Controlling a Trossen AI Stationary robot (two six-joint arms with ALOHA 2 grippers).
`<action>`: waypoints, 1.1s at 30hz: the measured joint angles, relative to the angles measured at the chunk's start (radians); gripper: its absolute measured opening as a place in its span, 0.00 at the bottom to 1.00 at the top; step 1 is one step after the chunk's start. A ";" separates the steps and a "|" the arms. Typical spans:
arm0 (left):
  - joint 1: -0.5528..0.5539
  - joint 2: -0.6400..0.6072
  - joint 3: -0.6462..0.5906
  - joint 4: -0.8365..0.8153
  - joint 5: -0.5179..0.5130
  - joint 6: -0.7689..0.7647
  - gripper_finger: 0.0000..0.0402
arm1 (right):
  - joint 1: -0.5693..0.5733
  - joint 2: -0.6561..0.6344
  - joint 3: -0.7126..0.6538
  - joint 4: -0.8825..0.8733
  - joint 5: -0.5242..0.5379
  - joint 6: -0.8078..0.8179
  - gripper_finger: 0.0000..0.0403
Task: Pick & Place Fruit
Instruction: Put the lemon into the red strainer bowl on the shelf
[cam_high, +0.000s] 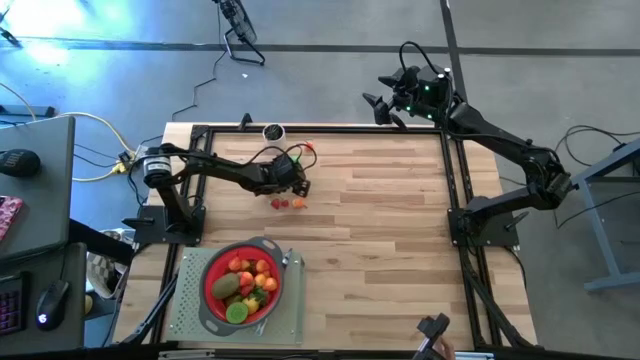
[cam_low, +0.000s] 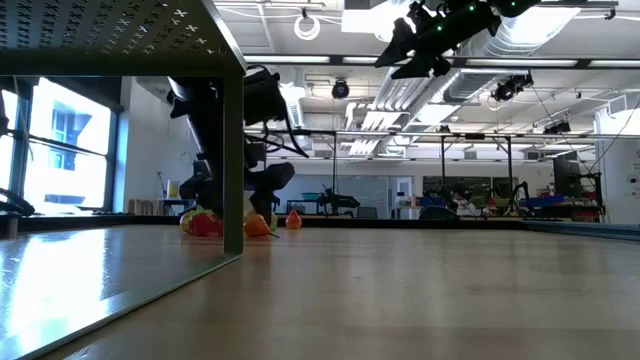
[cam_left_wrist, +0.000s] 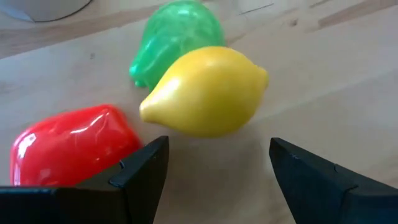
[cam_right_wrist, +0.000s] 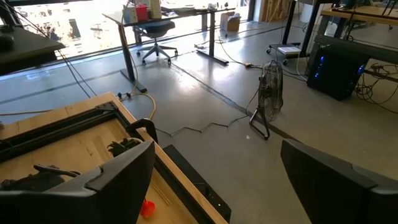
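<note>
My left gripper (cam_left_wrist: 214, 168) is open and low over the table's far left part (cam_high: 300, 185). Just ahead of its fingers a yellow lemon-shaped fruit (cam_left_wrist: 205, 90) lies on the wood, with a green fruit (cam_left_wrist: 177, 37) behind it and a red fruit (cam_left_wrist: 71, 143) beside one finger. In the high view two small red and orange fruits (cam_high: 289, 203) lie close to this gripper. The red strainer (cam_high: 208, 290) near the left near edge holds several fruits. My right gripper (cam_right_wrist: 217, 174) is open, raised above the table's far edge (cam_high: 385, 108).
The strainer sits on a raised metal stand. A white pot with a dark green plant (cam_high: 272, 131) and a red fruit (cam_high: 310, 148) are by the far edge. Black rails (cam_high: 455, 200) frame the table. Bare wood spans the middle and right (cam_high: 380, 240).
</note>
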 joint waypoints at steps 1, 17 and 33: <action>0.000 -0.004 0.000 -0.004 0.003 0.000 0.68 | 0.000 0.000 0.000 0.000 0.000 0.000 0.85; 0.000 -0.117 0.054 -0.073 -0.108 -0.005 0.68 | 0.000 0.000 0.000 0.000 -0.004 0.000 0.85; 0.171 -0.096 0.054 -0.074 0.161 -0.028 0.68 | 0.000 0.000 0.000 -0.001 -0.004 -0.008 0.85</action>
